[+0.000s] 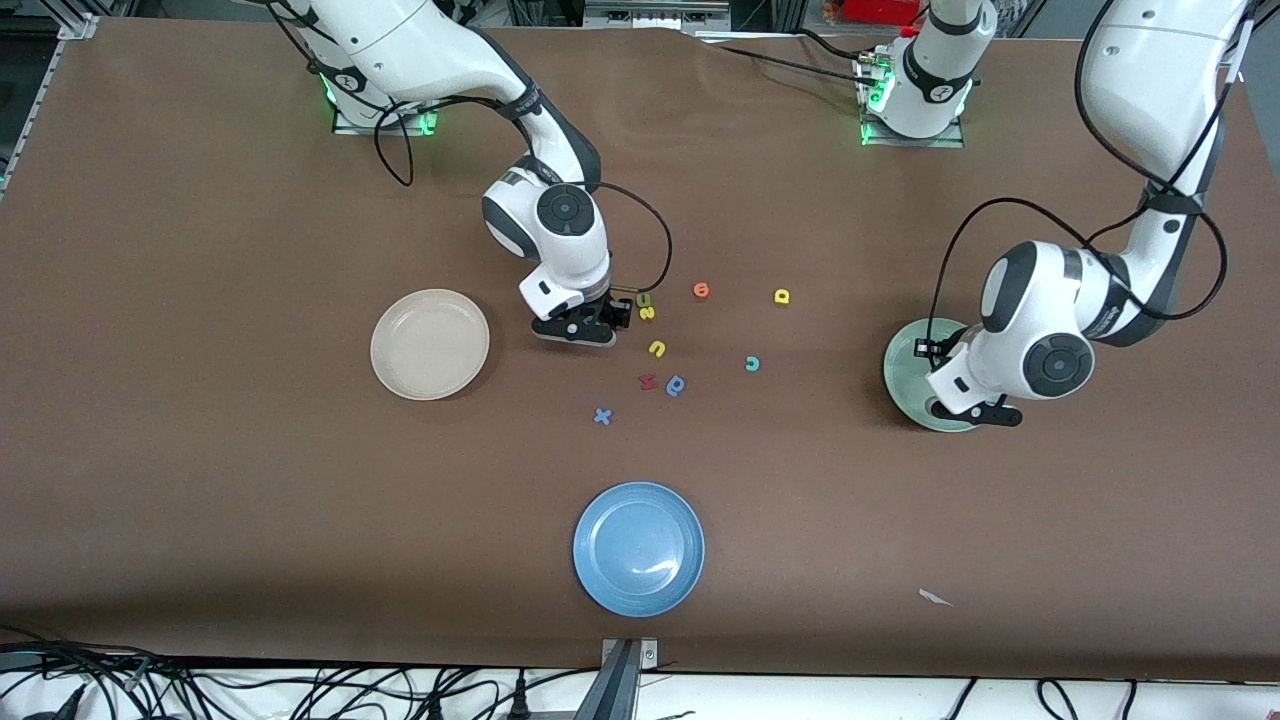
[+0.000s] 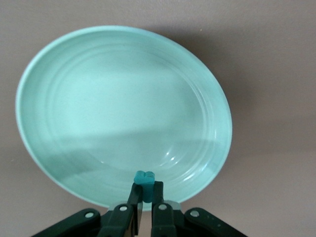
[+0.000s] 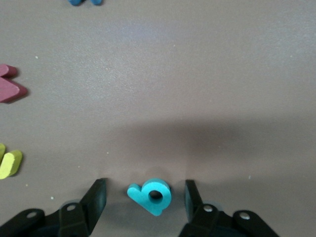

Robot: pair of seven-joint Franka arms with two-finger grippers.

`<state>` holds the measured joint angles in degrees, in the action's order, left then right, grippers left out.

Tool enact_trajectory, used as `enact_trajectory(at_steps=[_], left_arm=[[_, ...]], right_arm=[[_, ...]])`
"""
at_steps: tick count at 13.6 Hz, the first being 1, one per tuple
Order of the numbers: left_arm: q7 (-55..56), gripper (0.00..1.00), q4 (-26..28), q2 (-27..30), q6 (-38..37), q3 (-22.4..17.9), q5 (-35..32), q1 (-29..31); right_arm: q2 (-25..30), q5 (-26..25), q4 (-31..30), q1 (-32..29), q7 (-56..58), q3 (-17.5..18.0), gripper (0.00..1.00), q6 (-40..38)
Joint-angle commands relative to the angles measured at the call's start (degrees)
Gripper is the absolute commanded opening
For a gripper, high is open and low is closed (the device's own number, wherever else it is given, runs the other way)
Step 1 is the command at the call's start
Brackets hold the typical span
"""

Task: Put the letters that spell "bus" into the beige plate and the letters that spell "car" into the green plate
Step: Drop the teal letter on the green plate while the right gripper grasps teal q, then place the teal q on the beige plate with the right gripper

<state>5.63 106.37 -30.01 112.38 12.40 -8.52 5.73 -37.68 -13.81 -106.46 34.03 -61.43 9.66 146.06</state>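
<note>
My left gripper [image 2: 145,191] is shut on a small teal letter [image 2: 144,177], held above the rim of the pale green plate [image 2: 123,103], which sits at the left arm's end of the table [image 1: 905,358]. My right gripper [image 3: 144,197] is down at the table, open, with a teal "b" [image 3: 152,195] lying flat between its fingers and a gap on each side. In the front view this gripper [image 1: 578,330] stands beside the beige plate [image 1: 430,343] and hides the "b". A yellow "s" [image 1: 647,313], yellow "u" [image 1: 657,348], yellow "a" [image 1: 782,295] and teal "c" [image 1: 752,363] lie on the table.
A green letter [image 1: 643,298], an orange letter [image 1: 701,290], a red letter [image 1: 647,381], a blue round letter [image 1: 676,385] and a blue "x" [image 1: 601,416] lie among them. A bright blue plate [image 1: 638,547] sits nearer to the front camera.
</note>
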Motion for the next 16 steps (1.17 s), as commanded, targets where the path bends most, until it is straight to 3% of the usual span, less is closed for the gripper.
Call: enact_trajectory(at_steps=[1,3,5,9,10,12,14,16], left_arm=[[-0.88,0.24,-0.82,-0.13,-0.49,0.52,-1.50,0.34],[-0.88,0.42,-0.82,-0.14,-0.58,0.52,-1.50,0.34],[-0.71,0.68,-0.99,0.30,-0.75,0.61,-1.24,0.51],[4.46,0.69,-2.66,3.11,-2.25,3.32,0.08,-0.19],[6.92,0.72,-2.49,3.20,-2.25,5.08,0.35,-0.10],[12.54,0.89,-1.96,3.20,-2.16,8.68,0.52,-0.10],[17.29,0.92,-0.83,3.29,-1.73,12.02,2.09,0.16],[21.86,0.96,0.67,3.29,-0.76,15.01,2.46,0.33]], right_arm=[[-0.82,-1.31,0.82,0.16,-1.32,-0.08,0.67,0.80],[-0.82,-1.57,0.73,0.16,-1.32,-0.08,0.61,0.80],[-0.82,-2.10,0.55,0.25,-1.32,-0.08,0.52,0.80],[-0.73,-2.37,0.47,0.25,-1.32,-0.08,0.35,0.80],[-0.73,-2.37,0.38,0.16,-1.32,-0.08,0.31,0.80],[-0.64,-2.37,0.29,0.16,-1.32,-0.08,0.19,0.72],[-0.20,-2.45,0.12,0.25,-1.24,-0.08,0.10,0.37],[0.93,-2.45,-0.67,0.16,-1.15,-0.08,0.10,0.10]])
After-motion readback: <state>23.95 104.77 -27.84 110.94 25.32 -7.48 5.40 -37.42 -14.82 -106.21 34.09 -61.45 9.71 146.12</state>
